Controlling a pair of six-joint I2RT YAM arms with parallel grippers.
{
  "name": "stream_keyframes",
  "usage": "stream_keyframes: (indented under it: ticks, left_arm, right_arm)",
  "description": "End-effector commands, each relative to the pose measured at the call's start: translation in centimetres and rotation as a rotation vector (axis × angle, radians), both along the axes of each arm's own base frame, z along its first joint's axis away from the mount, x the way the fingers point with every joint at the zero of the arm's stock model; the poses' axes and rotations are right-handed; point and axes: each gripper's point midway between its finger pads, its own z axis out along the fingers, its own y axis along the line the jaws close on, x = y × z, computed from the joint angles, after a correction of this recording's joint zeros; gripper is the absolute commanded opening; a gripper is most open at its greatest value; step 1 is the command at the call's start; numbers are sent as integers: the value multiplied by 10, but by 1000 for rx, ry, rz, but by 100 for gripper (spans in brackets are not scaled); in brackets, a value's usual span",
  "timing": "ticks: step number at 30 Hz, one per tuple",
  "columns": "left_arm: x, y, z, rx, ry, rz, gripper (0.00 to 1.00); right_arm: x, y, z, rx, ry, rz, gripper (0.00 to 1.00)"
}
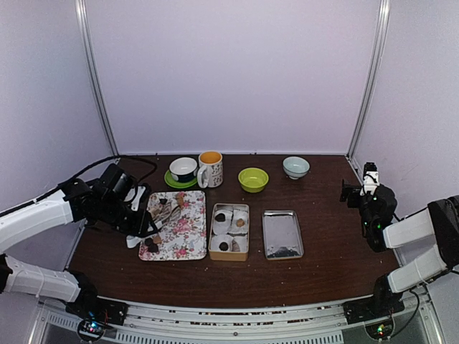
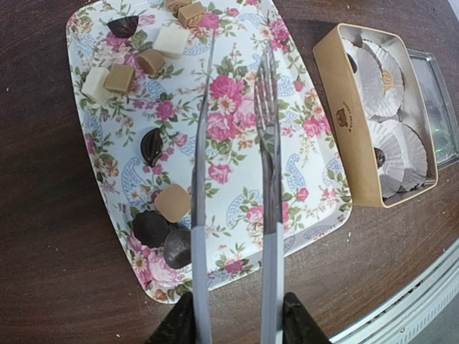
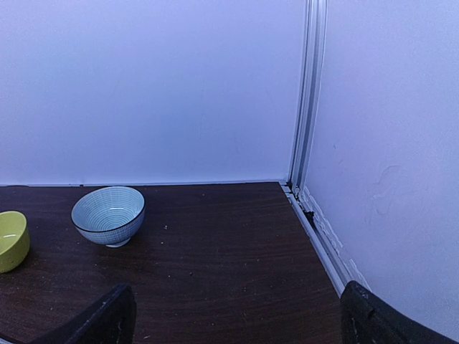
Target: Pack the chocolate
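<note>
The chocolate (image 2: 172,203) lies scattered on the floral tray (image 2: 308,129), with a few pieces in paper cups in the tan box (image 2: 337,86) just right of it. One dark leaf-shaped piece (image 2: 150,147) lies roughly parallel to the tongs (image 2: 267,143), which the left fingers (image 2: 176,326) pinch above the tray. The right fingers (image 3: 107,315) stand spread.

Smooth dark chocolate (image 2: 151,146), shiny metal tongs (image 2: 269,179), glossy floral tray (image 2: 315,143).

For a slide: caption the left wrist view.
Left tool holds tongs over chocolates on a floral tray, box of paper cups beside.
</note>
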Motion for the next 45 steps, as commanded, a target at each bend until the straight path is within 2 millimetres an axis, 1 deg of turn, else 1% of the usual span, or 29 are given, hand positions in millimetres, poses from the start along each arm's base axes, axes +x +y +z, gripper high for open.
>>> stream_keyframes:
  ticks: [1, 6, 8, 11, 14, 18, 21, 26, 29, 33, 39, 45]
  left_arm:
    - [14, -6, 5, -41, -43, 23, 38]
    - [20, -6, -2, -23, -25, 47, 38]
    - [22, -2, -7, -6, -12, 76, 38]
    - [22, 6, -6, 8, -18, 112, 39]
    - [15, 14, -4, 30, -10, 121, 41]
    - [-2, 28, -10, 84, 49, 125, 42]
    - [-10, 32, -16, 90, 72, 132, 43]
    - [-15, 36, -17, 76, 71, 148, 43]
    - [-19, 37, -21, 82, 99, 149, 44]
    - [-19, 39, -26, 102, 116, 159, 43]
    - [-14, 39, -28, 105, 105, 167, 43]
    - [-11, 44, -31, 130, 90, 183, 42]
  right_arm:
    - [0, -5, 3, 10, -14, -25, 100]
    - [0, -5, 3, 10, -14, -25, 100]
    - [0, -5, 3, 10, -13, -25, 100]
    - [0, -5, 3, 10, -14, -26, 100]
    - [0, -5, 3, 10, -13, -25, 100]
    - [0, -5, 3, 10, -14, -25, 100]
    - [0, -5, 3, 10, -13, -25, 100]
    - [0, -5, 3, 10, -12, -26, 100]
    - [0, -5, 3, 11, -14, -26, 100]
    - [0, -5, 2, 10, -12, -25, 100]
    - [0, -5, 3, 10, -14, -25, 100]
    - [0, -6, 3, 10, -14, -26, 100]
